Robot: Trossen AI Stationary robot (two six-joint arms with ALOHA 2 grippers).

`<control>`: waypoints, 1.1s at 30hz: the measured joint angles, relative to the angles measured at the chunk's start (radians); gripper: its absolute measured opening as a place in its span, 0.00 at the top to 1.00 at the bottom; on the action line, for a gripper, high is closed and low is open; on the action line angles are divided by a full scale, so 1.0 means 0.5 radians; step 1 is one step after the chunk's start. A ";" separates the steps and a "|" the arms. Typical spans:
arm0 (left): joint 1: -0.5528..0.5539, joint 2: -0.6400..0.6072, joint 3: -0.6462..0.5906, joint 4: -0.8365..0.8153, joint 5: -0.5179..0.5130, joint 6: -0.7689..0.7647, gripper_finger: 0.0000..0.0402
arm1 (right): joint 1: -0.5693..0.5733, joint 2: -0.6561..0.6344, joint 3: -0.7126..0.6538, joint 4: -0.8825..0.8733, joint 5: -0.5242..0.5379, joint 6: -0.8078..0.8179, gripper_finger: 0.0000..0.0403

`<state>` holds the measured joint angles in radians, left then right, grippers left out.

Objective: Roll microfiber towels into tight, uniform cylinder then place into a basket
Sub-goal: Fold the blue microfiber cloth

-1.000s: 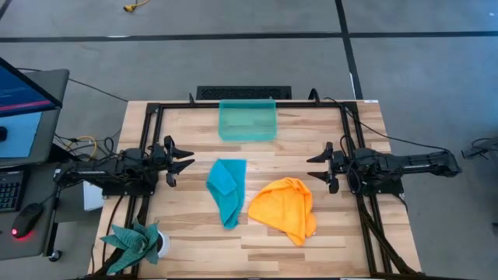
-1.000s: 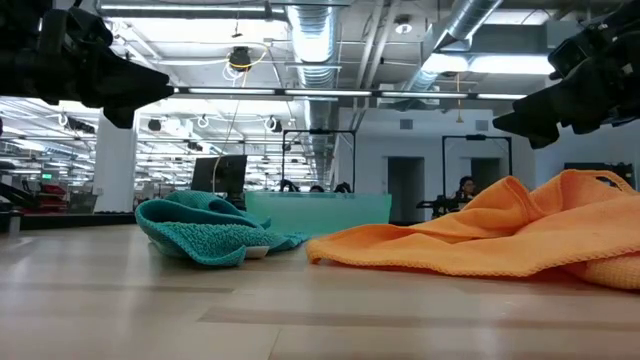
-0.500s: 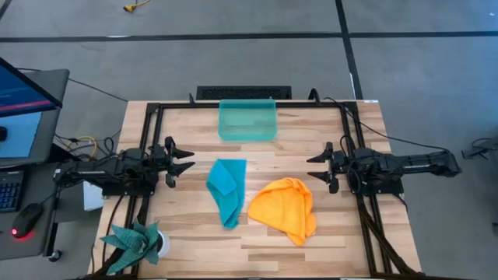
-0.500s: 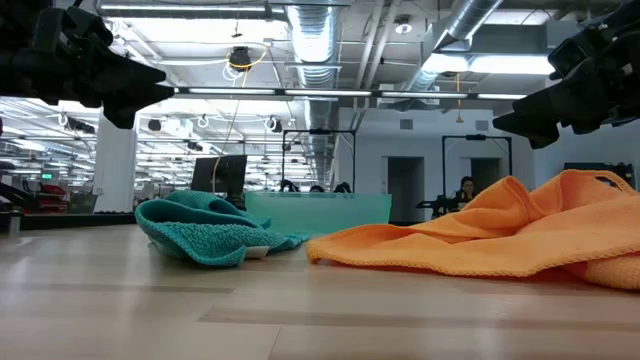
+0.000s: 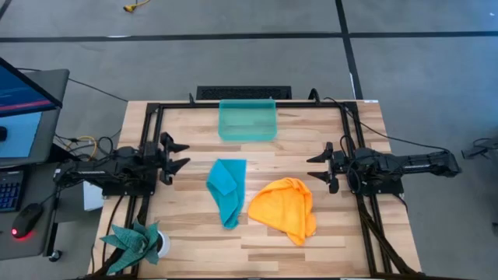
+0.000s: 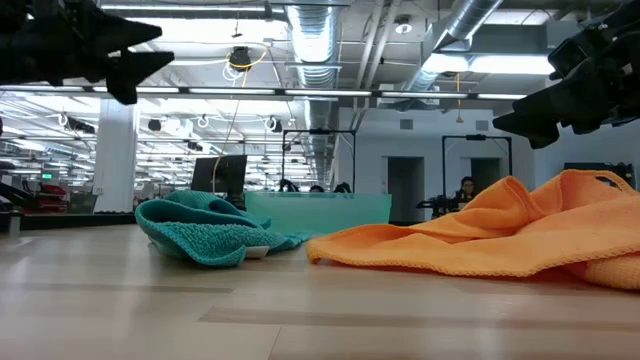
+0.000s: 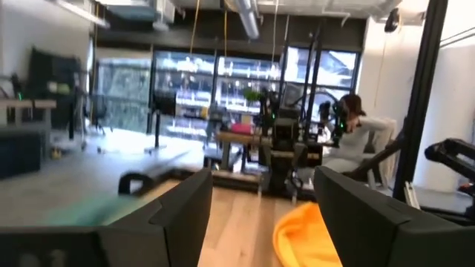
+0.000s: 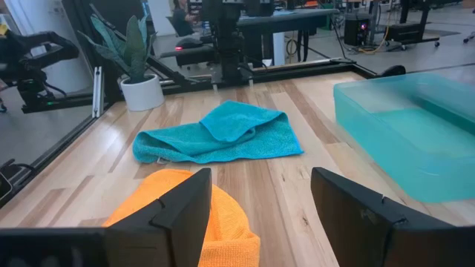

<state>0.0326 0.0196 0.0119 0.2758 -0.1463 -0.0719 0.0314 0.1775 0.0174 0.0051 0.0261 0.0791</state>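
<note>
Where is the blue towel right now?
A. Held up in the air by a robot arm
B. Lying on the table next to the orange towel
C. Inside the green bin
B. The blue towel lies crumpled on the table beside the orange towel; the bin has nothing in it.

Left gripper has opened wider and lifted.

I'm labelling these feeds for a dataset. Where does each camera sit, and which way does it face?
High view: overhead, straight down on table, both arms.
Low view: table height, facing the room; teal towel, orange towel, grippers at top.
Left wrist view: past its own fingers toward the room.
Right wrist view: past its own fingers at both towels, basket.
Shared: high and right wrist views both show the basket.
</note>
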 joint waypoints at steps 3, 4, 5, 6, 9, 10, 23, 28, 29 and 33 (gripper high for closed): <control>-0.001 0.045 0.038 0.021 0.000 0.072 0.45 | 0.000 0.000 0.000 0.000 0.000 0.000 0.37; 0.000 0.070 0.054 0.045 0.000 0.094 0.45 | 0.000 0.000 0.000 -0.001 0.000 0.000 0.37; 0.000 0.096 0.070 0.062 0.000 0.121 0.46 | 0.000 0.000 0.000 -0.001 0.000 0.000 0.37; 0.000 0.134 0.095 0.065 0.000 0.149 0.46 | -0.001 0.000 0.000 0.000 0.000 -0.001 0.37; 0.000 0.298 0.179 0.061 -0.001 0.204 0.47 | 0.000 0.000 0.000 -0.001 0.000 0.000 0.37; 0.000 0.361 0.210 0.061 -0.001 0.219 0.47 | 0.000 0.000 0.000 -0.001 0.000 -0.001 0.37; -0.032 1.493 0.613 0.052 -0.008 0.358 0.47 | 0.000 0.000 0.000 0.000 0.000 0.000 0.37; -0.130 1.869 0.758 0.053 -0.058 0.398 0.47 | -0.001 0.000 0.000 -0.001 0.000 0.000 0.37; -0.154 1.931 0.791 0.048 -0.060 0.399 0.47 | 0.000 0.000 0.000 -0.001 0.000 0.000 0.37; -0.267 2.145 0.926 -0.049 -0.117 0.372 0.47 | -0.001 0.000 0.000 -0.001 0.000 0.000 0.37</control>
<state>-0.1010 1.0921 0.4750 0.2513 -0.2050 0.1143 0.0311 0.1776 0.0174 0.0044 0.0261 0.0791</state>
